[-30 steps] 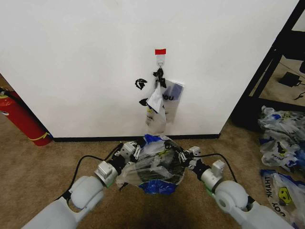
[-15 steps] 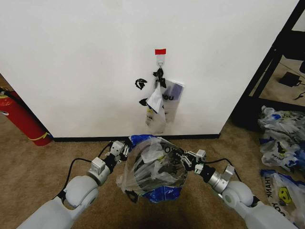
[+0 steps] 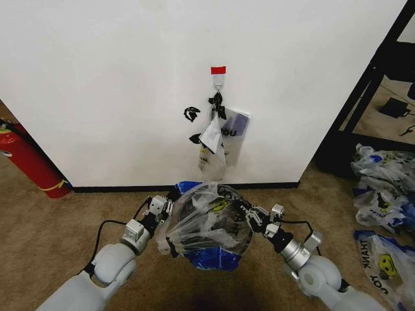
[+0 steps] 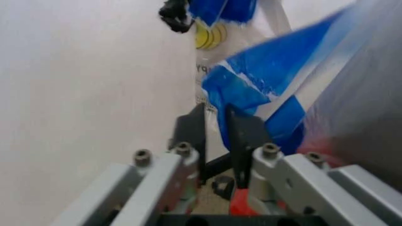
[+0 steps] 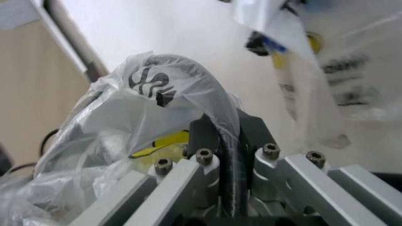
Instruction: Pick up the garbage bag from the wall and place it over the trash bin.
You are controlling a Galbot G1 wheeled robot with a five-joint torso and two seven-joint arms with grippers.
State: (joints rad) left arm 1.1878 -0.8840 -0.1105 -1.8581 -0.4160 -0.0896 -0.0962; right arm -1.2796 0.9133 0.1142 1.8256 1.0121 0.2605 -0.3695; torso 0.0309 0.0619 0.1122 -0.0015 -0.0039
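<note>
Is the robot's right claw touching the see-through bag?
Touching. In the right wrist view, the right gripper is pinched shut on the bin's rim with the garbage bag over it.

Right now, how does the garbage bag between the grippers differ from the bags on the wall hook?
The garbage bag is spread wide, low over the carpet; the hook bags hang narrow and bunched against the wall. It is pinched by the right gripper; they hang untouched. Both are thin printed plastic.
</note>
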